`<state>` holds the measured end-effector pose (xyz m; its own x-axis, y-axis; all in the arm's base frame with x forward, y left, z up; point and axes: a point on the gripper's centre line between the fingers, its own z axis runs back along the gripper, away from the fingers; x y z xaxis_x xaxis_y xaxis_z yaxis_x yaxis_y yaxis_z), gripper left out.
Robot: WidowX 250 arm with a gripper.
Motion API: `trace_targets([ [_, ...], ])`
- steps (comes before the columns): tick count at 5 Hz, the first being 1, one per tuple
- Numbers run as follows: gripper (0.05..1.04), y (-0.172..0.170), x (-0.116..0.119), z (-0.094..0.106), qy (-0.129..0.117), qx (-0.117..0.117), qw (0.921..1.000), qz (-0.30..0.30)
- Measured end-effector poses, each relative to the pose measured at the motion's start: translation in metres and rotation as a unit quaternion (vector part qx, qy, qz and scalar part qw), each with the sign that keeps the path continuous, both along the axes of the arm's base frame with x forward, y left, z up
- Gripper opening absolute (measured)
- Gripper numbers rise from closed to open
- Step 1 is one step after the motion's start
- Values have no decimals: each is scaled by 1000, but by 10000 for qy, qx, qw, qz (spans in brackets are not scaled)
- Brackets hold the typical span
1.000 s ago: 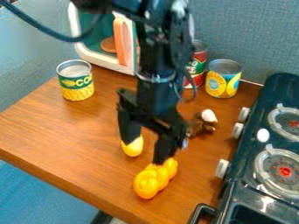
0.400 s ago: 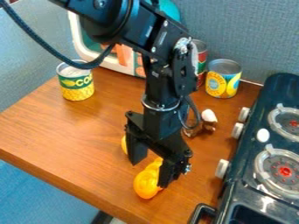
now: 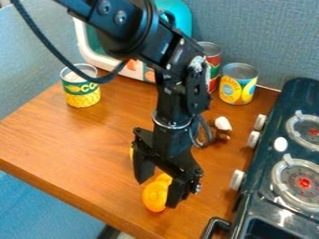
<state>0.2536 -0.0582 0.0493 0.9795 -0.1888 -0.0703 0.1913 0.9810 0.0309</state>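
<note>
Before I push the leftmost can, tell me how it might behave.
The can stands upright, so a low push would probably slide it. Its round side suggests it could roll if toppled. It looks metallic, so probably stiff.

One fixed camera looks down at a slant, fairly near.

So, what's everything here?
Lump: 1, orange, front
Sliver: 1, yellow, behind gripper
Left can: 1, yellow-green, left
Red can: 1, red-green, back
Blue can: 1, blue-yellow, back
Toy oven: 1, white, back left
Teal thing: 1, teal, back
Small thing: 1, brown-white, beside arm
Stove: 1, black, right
Table: 1, brown, middle
Wall: 1, blue-grey, back
Gripper: 1, black, at lump
Arm: 1, black, top centre
Cable: 1, black, upper left
</note>
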Motion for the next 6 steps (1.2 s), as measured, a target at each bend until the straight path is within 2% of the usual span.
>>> trace_targets([
  [2, 998, 2, 10, -15, 90, 202, 9997, 89],
  [3, 962, 3, 11, -21, 95, 248, 9995, 184],
  [4, 755, 0, 16, -26, 89, 187, 9996, 216],
  [5, 747, -2, 16, -26, 71, 83, 9995, 310],
  [6, 747, -2, 13, -8, 24, -84, 9991, 406],
])
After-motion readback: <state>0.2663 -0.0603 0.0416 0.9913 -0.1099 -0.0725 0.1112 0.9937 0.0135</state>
